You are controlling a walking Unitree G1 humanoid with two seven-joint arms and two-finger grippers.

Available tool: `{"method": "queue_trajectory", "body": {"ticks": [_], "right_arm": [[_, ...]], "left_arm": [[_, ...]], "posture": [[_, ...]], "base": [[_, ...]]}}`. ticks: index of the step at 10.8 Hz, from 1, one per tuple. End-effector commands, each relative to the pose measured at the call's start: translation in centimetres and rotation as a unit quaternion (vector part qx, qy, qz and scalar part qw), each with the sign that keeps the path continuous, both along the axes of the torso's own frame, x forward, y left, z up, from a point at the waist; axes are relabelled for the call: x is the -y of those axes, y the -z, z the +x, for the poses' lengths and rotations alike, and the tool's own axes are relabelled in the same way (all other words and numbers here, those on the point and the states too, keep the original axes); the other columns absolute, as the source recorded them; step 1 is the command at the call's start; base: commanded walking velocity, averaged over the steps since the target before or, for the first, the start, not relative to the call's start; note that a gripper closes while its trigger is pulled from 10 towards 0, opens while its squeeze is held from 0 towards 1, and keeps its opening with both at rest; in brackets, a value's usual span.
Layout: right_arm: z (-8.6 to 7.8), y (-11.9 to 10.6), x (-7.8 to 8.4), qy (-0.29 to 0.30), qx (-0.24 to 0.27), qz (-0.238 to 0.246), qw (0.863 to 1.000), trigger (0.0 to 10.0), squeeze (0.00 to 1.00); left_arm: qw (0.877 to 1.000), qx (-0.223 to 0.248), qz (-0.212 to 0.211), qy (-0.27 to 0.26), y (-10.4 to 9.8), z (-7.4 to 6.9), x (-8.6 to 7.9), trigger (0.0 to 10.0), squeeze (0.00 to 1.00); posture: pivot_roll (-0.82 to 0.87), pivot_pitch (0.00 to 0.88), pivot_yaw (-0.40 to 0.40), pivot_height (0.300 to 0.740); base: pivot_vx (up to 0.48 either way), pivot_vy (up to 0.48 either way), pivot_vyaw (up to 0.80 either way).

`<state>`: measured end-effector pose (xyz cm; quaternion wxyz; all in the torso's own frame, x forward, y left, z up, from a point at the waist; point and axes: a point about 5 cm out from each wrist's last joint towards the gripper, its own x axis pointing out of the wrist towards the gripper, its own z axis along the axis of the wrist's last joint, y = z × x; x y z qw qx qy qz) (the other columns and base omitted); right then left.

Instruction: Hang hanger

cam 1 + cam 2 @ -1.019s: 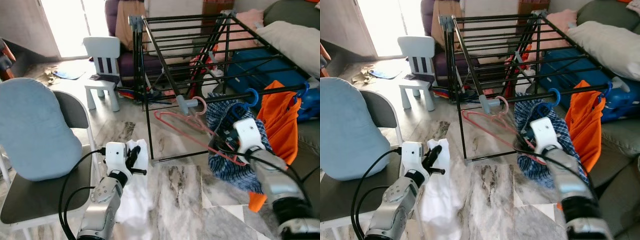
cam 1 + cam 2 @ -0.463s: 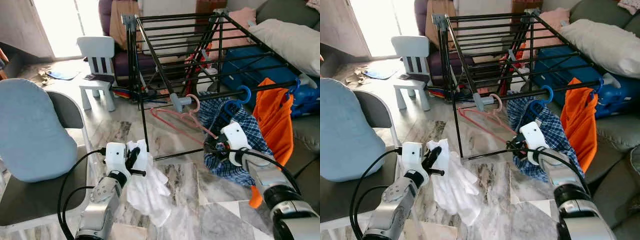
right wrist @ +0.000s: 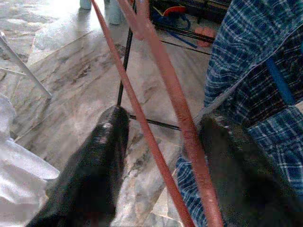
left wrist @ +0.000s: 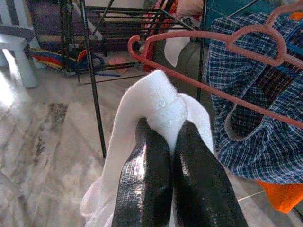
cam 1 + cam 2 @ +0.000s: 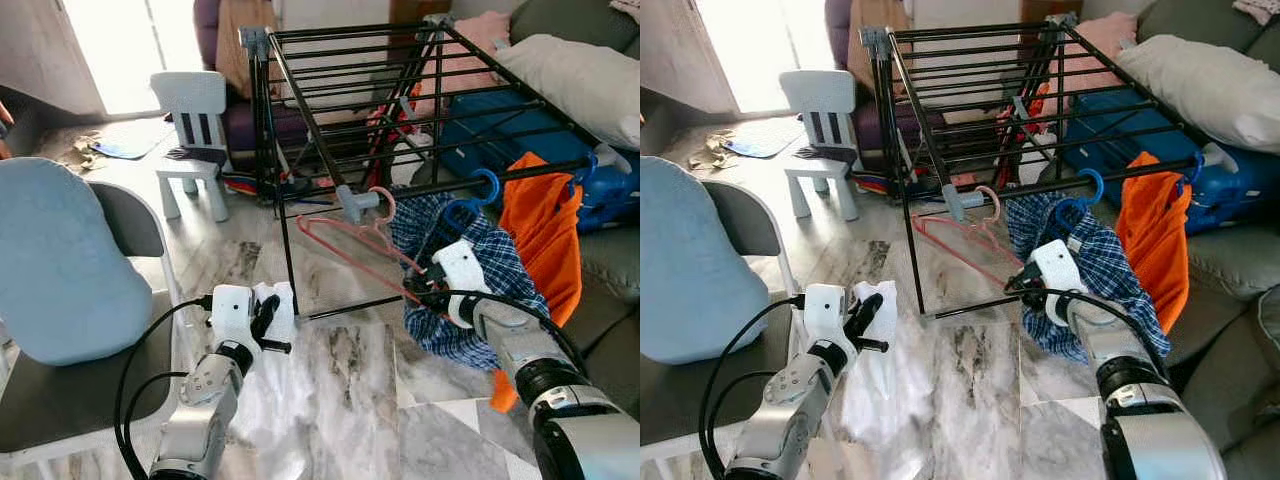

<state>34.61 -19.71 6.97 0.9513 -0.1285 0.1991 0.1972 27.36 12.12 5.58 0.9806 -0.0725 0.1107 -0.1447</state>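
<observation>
A pink hanger (image 5: 350,245) hangs by its hook from the front rail of the black drying rack (image 5: 318,120). My right gripper (image 5: 425,287) is at the hanger's lower right end. It stands open, with the pink bars (image 3: 175,99) passing between its fingers (image 3: 102,156). My left gripper (image 5: 268,318) is low on the left, beside the chair. It is shut on a white cloth (image 4: 156,94) that droops toward the floor.
A blue plaid shirt (image 5: 490,280) and an orange garment (image 5: 545,220) hang on blue hangers right of my right gripper. A grey chair with a blue cushion (image 5: 60,260) stands at left. A white child's chair (image 5: 195,110) is behind. A sofa with a pillow (image 5: 570,70) is at right.
The head view has shifted a little. My right gripper has drawn in toward the hanger's lower end. The white cloth swung out below my left gripper and has fallen back.
</observation>
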Motion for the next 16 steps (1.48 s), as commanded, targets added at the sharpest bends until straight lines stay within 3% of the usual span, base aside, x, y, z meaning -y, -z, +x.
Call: {"method": "queue_trajectory", "body": {"ticks": [1, 6, 11, 16], "right_arm": [[0.7, -0.9, -0.4, -0.001, 0.014, 0.005, 1.000, 0.0, 0.00], [0.5, -0.1, -1.4, -0.008, -0.001, 0.009, 1.000, 0.0, 0.00], [0.3, 0.2, -1.2, -0.004, -0.004, 0.010, 1.000, 0.0, 0.00], [0.5, -0.2, -1.4, 0.005, 0.019, 0.014, 1.000, 0.0, 0.00]], "left_arm": [[1.000, 0.023, 0.005, 0.004, -1.2, 0.6, 0.3, 10.0, 0.00], [1.000, 0.018, 0.007, 0.005, -1.0, 0.6, 0.4, 10.0, 0.00], [1.000, 0.013, 0.004, 0.007, -0.9, 0.6, 0.7, 10.0, 0.00], [1.000, 0.012, 0.005, 0.007, -0.8, 0.5, 0.8, 10.0, 0.00]], "posture": [[-0.17, 0.000, 0.013, 0.740], [-0.17, 0.000, 0.007, 0.740], [-0.18, 0.000, 0.006, 0.740], [-0.17, 0.000, 0.001, 0.740]], "base": [[0.000, 0.000, 0.00], [0.000, 0.000, 0.00], [0.000, 0.000, 0.00], [0.000, 0.000, 0.00]]}}
